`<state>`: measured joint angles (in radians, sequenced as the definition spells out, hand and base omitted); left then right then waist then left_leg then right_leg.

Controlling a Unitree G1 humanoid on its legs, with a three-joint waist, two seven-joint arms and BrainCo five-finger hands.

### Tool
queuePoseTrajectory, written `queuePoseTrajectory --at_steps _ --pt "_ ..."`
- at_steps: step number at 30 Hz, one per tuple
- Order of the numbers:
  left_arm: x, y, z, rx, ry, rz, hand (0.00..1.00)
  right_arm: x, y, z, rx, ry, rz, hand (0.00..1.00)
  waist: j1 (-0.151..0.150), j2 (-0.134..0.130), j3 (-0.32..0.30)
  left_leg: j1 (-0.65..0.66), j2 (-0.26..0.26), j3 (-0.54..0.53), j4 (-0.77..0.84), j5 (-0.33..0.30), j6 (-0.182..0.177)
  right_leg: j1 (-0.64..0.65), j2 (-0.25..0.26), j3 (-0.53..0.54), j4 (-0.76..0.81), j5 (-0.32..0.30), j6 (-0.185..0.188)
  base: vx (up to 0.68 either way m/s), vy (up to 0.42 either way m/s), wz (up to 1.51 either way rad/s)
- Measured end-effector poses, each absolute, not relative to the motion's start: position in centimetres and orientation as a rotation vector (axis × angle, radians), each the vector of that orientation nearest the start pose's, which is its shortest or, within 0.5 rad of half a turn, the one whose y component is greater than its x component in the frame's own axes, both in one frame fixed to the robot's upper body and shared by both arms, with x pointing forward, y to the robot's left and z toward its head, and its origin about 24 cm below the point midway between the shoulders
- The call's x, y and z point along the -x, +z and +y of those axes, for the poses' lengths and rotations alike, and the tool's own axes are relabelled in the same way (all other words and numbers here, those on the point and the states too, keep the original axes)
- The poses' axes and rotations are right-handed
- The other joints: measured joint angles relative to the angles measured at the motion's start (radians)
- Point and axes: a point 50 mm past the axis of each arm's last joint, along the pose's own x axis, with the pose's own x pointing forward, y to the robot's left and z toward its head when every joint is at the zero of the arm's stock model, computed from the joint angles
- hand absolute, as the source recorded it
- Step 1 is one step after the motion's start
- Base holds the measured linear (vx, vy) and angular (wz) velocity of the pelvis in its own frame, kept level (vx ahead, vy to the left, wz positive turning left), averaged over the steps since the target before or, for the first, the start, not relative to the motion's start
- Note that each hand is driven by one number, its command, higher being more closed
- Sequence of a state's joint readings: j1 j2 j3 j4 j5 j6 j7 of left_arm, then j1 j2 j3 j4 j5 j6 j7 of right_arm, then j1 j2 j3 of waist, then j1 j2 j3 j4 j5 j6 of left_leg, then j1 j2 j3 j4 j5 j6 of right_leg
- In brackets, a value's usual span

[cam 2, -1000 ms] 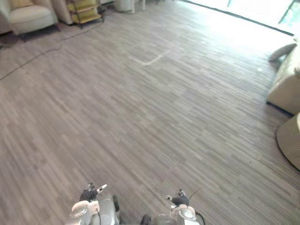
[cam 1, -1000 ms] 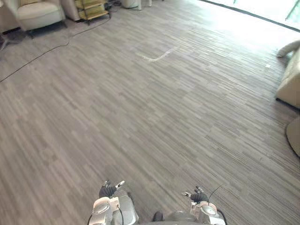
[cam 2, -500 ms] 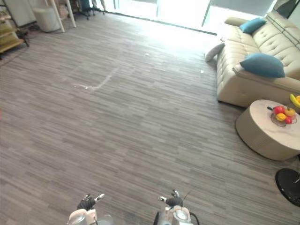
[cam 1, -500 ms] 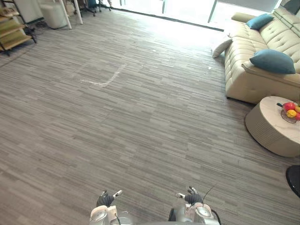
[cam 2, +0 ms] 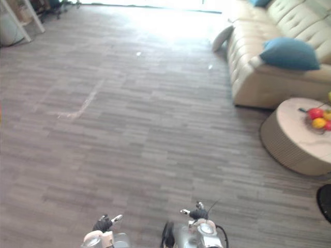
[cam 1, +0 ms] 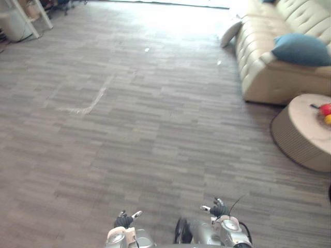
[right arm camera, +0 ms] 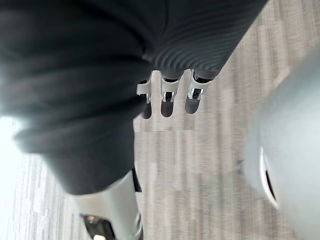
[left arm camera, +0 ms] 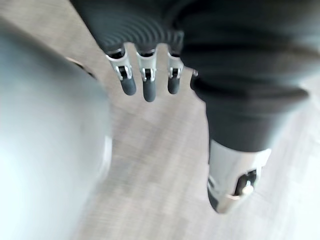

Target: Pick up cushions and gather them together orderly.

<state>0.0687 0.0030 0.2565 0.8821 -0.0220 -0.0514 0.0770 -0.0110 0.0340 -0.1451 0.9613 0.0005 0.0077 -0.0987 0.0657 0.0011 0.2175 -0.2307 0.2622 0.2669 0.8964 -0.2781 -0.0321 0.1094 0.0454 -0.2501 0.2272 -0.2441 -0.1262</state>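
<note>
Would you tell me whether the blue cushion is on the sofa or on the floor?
On the sofa: the blue cushion rests atop the cream sofa near its closer end, none of it touching the floor.

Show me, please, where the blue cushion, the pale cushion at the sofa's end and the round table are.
blue cushion (cam 2: 289, 53), right eye view, middle of its face.
pale cushion (cam 2: 222, 37), right eye view, its middle.
round table (cam 2: 282, 152), right eye view, ribbed side wall.

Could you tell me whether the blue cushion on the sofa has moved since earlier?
No. The blue cushion lies at the same end of the sofa as before; the whole view shifted, so the camera moved.
</note>
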Motion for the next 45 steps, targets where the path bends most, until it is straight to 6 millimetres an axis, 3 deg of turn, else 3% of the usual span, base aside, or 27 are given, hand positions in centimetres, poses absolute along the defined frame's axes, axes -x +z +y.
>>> queuePoseTrajectory --at_steps 2,4,6,7,8,10,11,13,14,16,18,21,22,23,24,25,26,28,30,34,37,38,39,40,41,44,45 --pt "-13.3 -13.9 19.5 0.115 0.366 0.863 0.0 -14.7 -14.6 -16.0 -0.044 -0.202 0.962 0.0 0.005 0.014 0.01 -0.093 -0.046 -0.007 -0.237 0.015 0.001 0.071 -0.007 0.051 -0.042 -0.037 0.027 0.62 0.194 -0.65" --pt "-13.4 -13.8 19.2 0.131 0.377 0.851 0.0 -14.5 -14.7 -15.7 -0.047 -0.203 0.972 0.0 0.017 0.011 0.008 -0.119 -0.105 -0.035 -0.49 0.096 -0.048 0.118 -0.037 0.094 -0.058 -0.075 0.064 0.61 0.264 -0.71" --pt "-13.4 -13.7 19.6 0.134 0.39 0.836 0.0 -13.5 -15.2 -15.1 -0.049 -0.194 1.015 0.0 0.051 -0.02 -0.027 -0.119 -0.141 -0.02 -0.543 0.259 -0.002 0.169 -0.084 0.176 -0.062 -0.123 0.102 0.69 0.318 -0.92" --pt "-13.4 -13.7 19.7 0.131 0.392 0.837 0.0 -13.4 -15.3 -14.8 -0.053 -0.19 1.02 0.0 0.051 -0.031 -0.036 -0.12 -0.146 -0.012 -0.528 0.259 0.003 0.163 -0.098 0.186 -0.051 -0.117 0.094 0.76 0.335 -0.74" --pt "-13.2 -13.7 20.1 0.117 0.396 0.841 0.0 -13.0 -15.4 -14.6 -0.053 -0.18 1.028 0.0 0.051 -0.055 -0.051 -0.113 -0.157 0.009 -0.485 0.21 0.057 0.135 -0.128 0.214 0.034 -0.084 0.114 0.89 0.409 -0.53" --pt "-13.0 -13.8 20.5 0.092 0.387 0.858 0.0 -12.8 -15.4 -14.5 -0.056 -0.184 1.033 0.0 0.045 -0.075 -0.052 -0.046 -0.18 0.04 -0.457 0.137 0.077 0.029 -0.17 0.254 0.344 -0.011 0.215 0.77 0.371 -0.34" --pt "-13.0 -13.9 20.6 0.069 0.369 0.873 0.0 -13.0 -15.4 -14.9 -0.04 -0.188 1.022 0.0 0.031 -0.081 -0.045 0.028 -0.202 0.046 -0.46 0.091 0.084 -0.069 -0.193 0.268 0.612 0.076 0.281 0.62 0.247 -0.03" --pt "-12.6 -14.4 20.4 0.065 0.358 0.914 0.0 -13.4 -15.1 -15.1 -0.028 -0.183 0.99 0.0 0.019 -0.06 -0.027 0.165 -0.217 0.046 -0.493 0.033 0.086 -0.15 -0.208 0.226 0.835 0.08 0.266 0.65 0.22 -0.01" --pt "-12.3 -14.6 20.2 0.072 0.356 0.933 0.0 -13.7 -14.9 -15.1 -0.024 -0.176 0.968 0.0 0.014 -0.05 -0.029 0.261 -0.22 0.047 -0.546 0.004 0.084 -0.221 -0.211 0.169 0.869 0.052 0.221 0.51 0.115 -0.02" --pt "-12.0 -14.8 20.0 0.069 0.349 0.951 0.0 -14.4 -14.4 -15.0 -0.026 -0.17 0.931 0.0 0.003 -0.045 -0.028 0.346 -0.22 0.049 -0.61 -0.009 0.073 -0.327 -0.225 0.058 0.789 0.014 0.182 0.48 0.084 0.06" --pt "-11.7 -15.1 20.0 0.066 0.346 0.976 0.0 -15.1 -14.1 -15.4 -0.033 -0.184 0.902 0.0 -0.015 -0.044 -0.025 0.461 -0.229 0.045 -0.704 -0.013 0.068 -0.429 -0.214 -0.039 0.519 0.01 0.172 0.62 0.034 0.26" --pt "-11.7 -15.1 19.8 0.046 0.319 0.981 0.0 -15.5 -13.9 -16.0 -0.028 -0.194 0.893 0.0 -0.023 -0.039 -0.019 0.54 -0.231 0.019 -0.763 -0.042 0.029 -0.451 -0.162 -0.039 0.199 0.109 0.167 0.56 -0.04 0.39" --pt "-11.4 -15.2 19.8 0.044 0.322 0.985 0.0 -15.4 -14.0 -16.2 -0.022 -0.196 0.896 0.0 -0.023 -0.041 -0.019 0.586 -0.24 -0.005 -0.776 -0.073 0.014 -0.457 -0.144 -0.009 0.13 0.152 0.147 0.84 -0.16 0.61" --pt "-11.1 -15.3 19.4 0.051 0.316 0.999 0.0 -15.6 -13.8 -16.5 -0.014 -0.198 0.889 0.0 -0.033 -0.033 -0.019 0.623 -0.239 -0.053 -0.765 -0.092 0.014 -0.464 -0.137 0.031 0.198 0.234 0.071 0.71 -0.145 0.63" --pt "-11.1 -15.4 19.2 0.053 0.312 1.001 0.0 -15.7 -13.8 -16.6 -0.011 -0.198 0.888 0.0 -0.034 -0.027 -0.021 0.626 -0.232 -0.069 -0.746 -0.092 0.014 -0.47 -0.136 0.034 0.235 0.228 0.064 0.84 -0.235 0.69" --pt "-11.0 -15.5 18.3 0.068 0.298 1.005 0.0 -15.7 -13.8 -17.1 0.004 -0.203 0.893 0.0 -0.033 0.008 -0.044 0.55 -0.185 -0.12 -0.56 -0.09 0.013 -0.46 -0.132 -0.007 0.295 0.141 0.065 0.52 -0.186 0.43" --pt "-11.0 -15.5 18.1 0.074 0.296 1.004 0.0 -15.7 -13.7 -17.4 0.011 -0.206 0.891 0.0 -0.034 0.023 -0.044 0.51 -0.167 -0.136 -0.459 -0.081 0.002 -0.449 -0.131 -0.019 0.299 0.119 0.062 0.79 -0.255 0.38" --pt "-11.3 -15.4 17.5 0.124 0.323 0.989 0.0 -16.0 -13.6 -18.0 0.034 -0.208 0.889 0.0 -0.026 0.083 -0.029 0.298 -0.046 -0.143 0.041 0.102 -0.076 -0.34 -0.06 -0.026 0.268 0.039 0.043 0.65 -0.154 -0.07" --pt "-11.8 -15.1 17.9 0.119 0.326 0.963 0.0 -15.7 -13.9 -17.7 0.026 -0.202 0.918 0.0 -0.022 0.086 -0.01 0.196 0.016 -0.112 0.224 0.052 -0.061 -0.207 -0.031 -0.02 0.21 -0.005 0.026 0.61 -0.081 -0.2" --pt "-12.5 -14.3 19.0 0.097 0.346 0.905 0.0 -14.7 -14.6 -16.6 0.018 -0.176 0.968 0.0 0.0 0.036 -0.014 -0.023 -0.018 -0.05 0.078 -0.017 -0.014 0.001 -0.04 0.004 0.035 -0.025 0.052 0.69 -0.057 -0.11" --pt "-13.1 -13.8 19.4 0.119 0.377 0.858 0.0 -14.7 -14.6 -16.3 0.006 -0.183 0.971 0.0 0.021 0.016 -0.002 -0.114 -0.107 -0.012 -0.306 0.023 -0.004 0.109 -0.082 0.038 -0.038 -0.039 0.078 0.66 0.125 -0.43" --pt "-13.3 -13.7 19.2 0.132 0.385 0.844 0.0 -14.7 -14.6 -16.2 0.008 -0.187 0.972 0.0 0.038 0.015 -0.003 -0.133 -0.136 -0.017 -0.492 0.112 -0.023 0.149 -0.095 0.068 -0.072 -0.058 0.105 0.6 0.251 -0.84" --pt "-13.4 -13.7 19.2 0.14 0.387 0.835 0.0 -14.4 -14.8 -16.2 0.011 -0.187 0.986 0.0 0.054 0.015 -0.008 -0.143 -0.137 -0.016 -0.513 0.221 -0.007 0.186 -0.096 0.108 -0.094 -0.077 0.119 0.62 0.28 -0.91" --pt "-13.4 -13.6 19.2 0.139 0.384 0.834 0.0 -14.2 -15.0 -15.9 0.004 -0.184 1.002 0.0 0.056 0.01 -0.015 -0.141 -0.145 -0.012 -0.498 0.252 0.021 0.196 -0.107 0.128 -0.094 -0.078 0.118 0.78 0.359 -0.62" --pt "-13.5 -13.6 19.8 0.116 0.381 0.833 0.0 -14.1 -15.0 -14.8 -0.018 -0.169 1.008 0.0 0.05 -0.027 -0.028 -0.135 -0.165 0.008 -0.483 0.214 0.048 0.18 -0.143 0.154 -0.051 -0.059 0.09 0.67 0.322 -0.43" --pt "-13.5 -13.6 20.3 0.086 0.372 0.842 0.0 -13.6 -15.2 -14.6 -0.019 -0.163 1.017 0.0 0.048 -0.064 -0.029 -0.067 -0.19 0.043 -0.461 0.13 0.087 0.044 -0.195 0.226 0.301 0.042 0.202 0.63 0.326 -0.27" --pt "-13.8 -13.6 20.5 0.06 0.355 0.853 0.0 -13.4 -15.2 -14.8 -0.013 -0.167 1.019 0.0 0.041 -0.08 -0.022 0.01 -0.215 0.051 -0.46 0.085 0.089 -0.044 -0.218 0.257 0.561 0.125 0.26 0.6 0.288 -0.04"
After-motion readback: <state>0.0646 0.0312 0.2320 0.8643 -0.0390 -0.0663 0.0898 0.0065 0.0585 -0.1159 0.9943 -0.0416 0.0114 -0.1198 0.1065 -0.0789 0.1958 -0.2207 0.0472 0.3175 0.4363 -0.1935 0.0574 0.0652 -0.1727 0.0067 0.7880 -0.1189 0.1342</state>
